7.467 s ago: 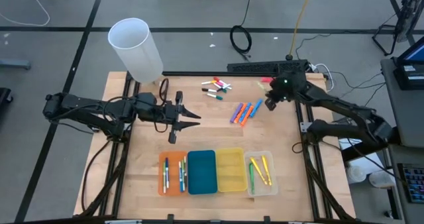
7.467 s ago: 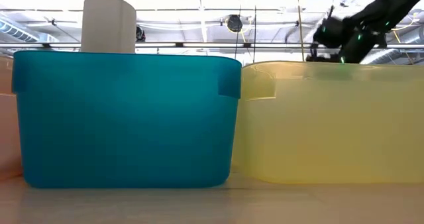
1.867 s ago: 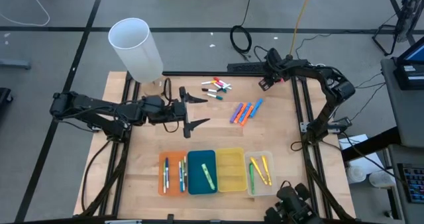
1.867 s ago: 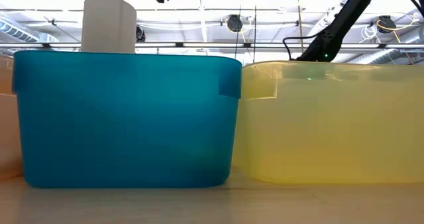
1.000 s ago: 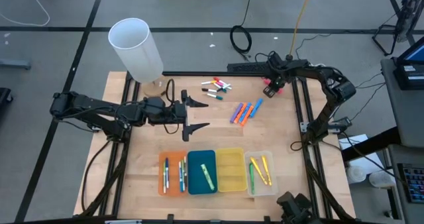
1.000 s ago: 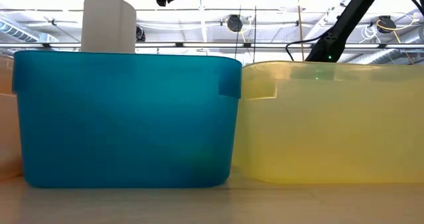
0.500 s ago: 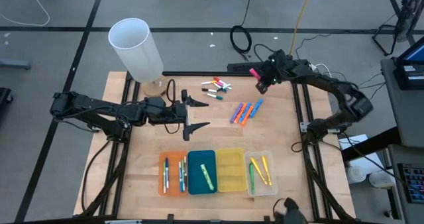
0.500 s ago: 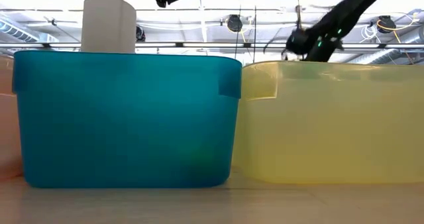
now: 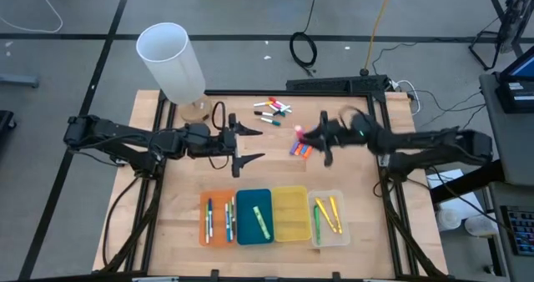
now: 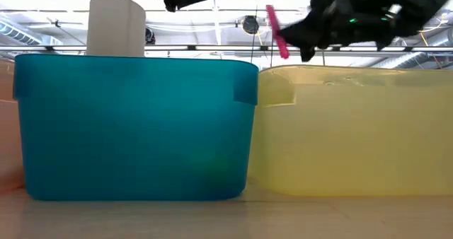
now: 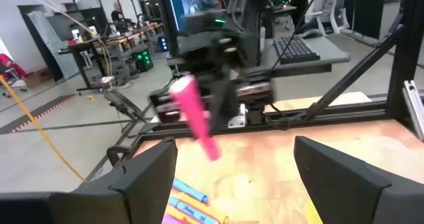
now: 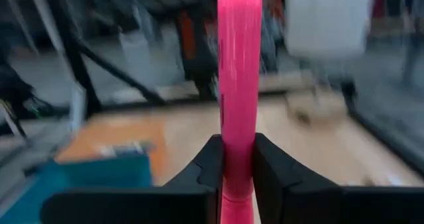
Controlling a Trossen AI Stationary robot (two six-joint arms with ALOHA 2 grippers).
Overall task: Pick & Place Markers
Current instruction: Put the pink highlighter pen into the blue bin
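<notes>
Wood table with four trays (image 9: 273, 217) along the near edge. Right gripper (image 9: 302, 135) is clamped on a pink marker (image 12: 237, 71), sticking straight out between its fingers, up over the loose markers (image 9: 305, 142) mid-table. I'd carry it level to a tray and lower before releasing. Left gripper (image 9: 250, 142) waits nearby, wide open.

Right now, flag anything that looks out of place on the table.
One green marker lies in the blue tray, not with the green one in the clear tray. The right gripper holds a pink marker above the table. Nothing looks spilled or damaged.
</notes>
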